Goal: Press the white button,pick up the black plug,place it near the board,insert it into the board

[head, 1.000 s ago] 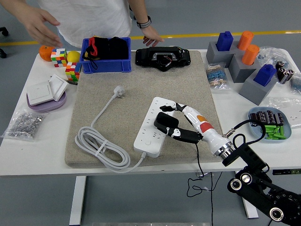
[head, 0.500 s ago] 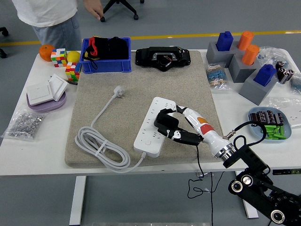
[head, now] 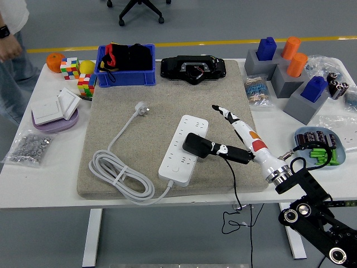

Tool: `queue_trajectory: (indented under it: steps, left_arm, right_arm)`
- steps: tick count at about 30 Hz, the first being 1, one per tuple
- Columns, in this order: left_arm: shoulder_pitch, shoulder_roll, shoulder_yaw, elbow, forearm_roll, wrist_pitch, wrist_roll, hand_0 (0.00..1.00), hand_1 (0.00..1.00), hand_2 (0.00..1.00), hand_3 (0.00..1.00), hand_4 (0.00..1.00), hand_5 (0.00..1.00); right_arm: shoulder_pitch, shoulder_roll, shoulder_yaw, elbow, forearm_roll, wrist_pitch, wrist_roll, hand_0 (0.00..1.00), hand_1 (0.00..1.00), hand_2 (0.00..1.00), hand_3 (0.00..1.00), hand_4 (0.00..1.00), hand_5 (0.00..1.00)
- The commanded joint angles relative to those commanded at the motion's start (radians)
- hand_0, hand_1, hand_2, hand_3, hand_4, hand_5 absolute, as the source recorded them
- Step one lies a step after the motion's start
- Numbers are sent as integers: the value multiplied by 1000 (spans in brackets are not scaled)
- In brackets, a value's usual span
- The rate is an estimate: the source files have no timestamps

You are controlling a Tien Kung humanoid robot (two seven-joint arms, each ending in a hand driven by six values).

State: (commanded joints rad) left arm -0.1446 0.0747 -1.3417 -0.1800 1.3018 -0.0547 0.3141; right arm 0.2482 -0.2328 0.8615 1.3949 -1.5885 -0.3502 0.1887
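Observation:
The white power board [head: 179, 146] lies on the grey felt mat [head: 167, 120], its white cord coiled at the left [head: 117, 173]. The black plug [head: 195, 144] rests on the board's right edge, and its black cable [head: 233, 181] runs off the table's near edge. My right hand [head: 215, 128] reaches in from the lower right, open, with its fingers stretched out. One finger [head: 230, 117] points up and left above the mat. A lower black-tipped finger [head: 228, 152] lies along the plug's back end, touching it. The left hand is out of view.
Behind the mat stand a blue bin [head: 125, 78] and a black device [head: 192, 68]. Puzzle cubes [head: 78, 75], wall switches [head: 53, 109] and a bag of screws [head: 30, 146] lie at left. Grey peg blocks [head: 284, 70] and a battery dish [head: 304, 137] sit at right. A person [head: 8, 39] is at the upper left edge.
My right hand has uncurled from around the black plug and its fingers now stretch out. The plug lies flatter on the board. The person has moved off to the left.

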Motion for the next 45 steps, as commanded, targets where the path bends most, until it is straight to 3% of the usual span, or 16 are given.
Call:
queue_trajectory:
  steps: [2, 3, 8, 9, 14, 15, 20, 21, 22, 26, 27, 32, 33, 38, 39, 45]
  left_arm:
    - [1, 0, -3, 0, 3, -1, 3, 707, 663, 584, 680, 664, 275]
    - [0, 1, -4, 0, 6, -1, 3, 707, 663, 584, 680, 663, 273]
    - [-2, 2, 2, 0, 4, -2, 2, 707, 663, 584, 680, 663, 273]
    - [-2, 2, 2, 0, 5, -3, 2, 707, 664, 584, 681, 663, 272]
    - [-1, 3, 2, 0, 6, -3, 2, 707, 664, 584, 681, 663, 272]
    - [-1, 3, 2, 0, 6, -3, 2, 707, 664, 584, 680, 663, 273]
    - [3, 4, 2, 0, 9, -3, 3, 707, 664, 584, 680, 663, 273]
    - [3, 4, 2, 0, 9, -3, 3, 707, 663, 584, 680, 662, 273]
    - [4, 4, 2, 0, 9, -3, 3, 707, 663, 584, 680, 662, 273]
    - [7, 1, 4, 0, 10, -4, 3, 707, 663, 584, 680, 662, 273]
    - [8, 0, 5, 0, 10, -4, 3, 707, 663, 583, 680, 663, 273]
    - [3, -4, 12, 0, 3, -5, -2, 707, 663, 583, 680, 663, 273]
    - [2, -5, 12, 0, 4, -5, -2, 708, 663, 583, 680, 662, 273]
    - [1, -8, 12, 0, 4, -5, -2, 708, 663, 583, 680, 662, 273]
    - [1, -9, 13, 0, 3, -4, -1, 707, 663, 584, 680, 687, 275]
    - [-4, -10, 17, 0, -4, -3, -3, 707, 664, 584, 681, 663, 273]
  right_arm:
    - [-12, -1, 27, 6, -5, -13, 19, 998, 998, 998, 998, 998, 819]
    - [-20, -1, 43, 10, -3, -23, 36, 982, 926, 909, 929, 998, 799]
    - [-55, -7, 122, 23, 2, -60, 100, 982, 926, 909, 929, 998, 799]
    - [-60, -8, 133, 24, 4, -66, 110, 564, 430, 408, 457, 944, 527]
    - [-109, -13, 212, 30, 25, -104, 169, 564, 430, 408, 457, 944, 527]
    - [-118, -12, 226, 31, 26, -106, 175, 382, 220, 258, 268, 825, 429]
    - [-161, -2, 306, 38, 11, -109, 169, 382, 220, 258, 268, 825, 429]
    - [-167, 1, 319, 39, 6, -107, 158, 432, 267, 293, 326, 802, 352]
    - [-171, 2, 326, 40, 4, -105, 151, 432, 267, 293, 326, 802, 352]
    - [-188, 9, 368, 42, -30, -68, 56, 432, 267, 293, 326, 802, 352]
    - [-192, 11, 377, 42, -36, -61, 37, 738, 649, 627, 699, 883, 386]
    - [-211, 20, 426, 52, -54, -41, 1, 738, 649, 627, 699, 883, 386]
    - [-215, 22, 442, 55, -57, -36, -5, 892, 808, 774, 802, 925, 454]
    - [-225, 28, 492, 65, -69, -23, -24, 892, 808, 774, 802, 925, 454]
    - [-227, 29, 507, 70, -73, -19, -30, 944, 891, 853, 853, 979, 577]
    - [-240, 34, 569, 88, -83, -18, -33, 949, 897, 858, 856, 979, 577]
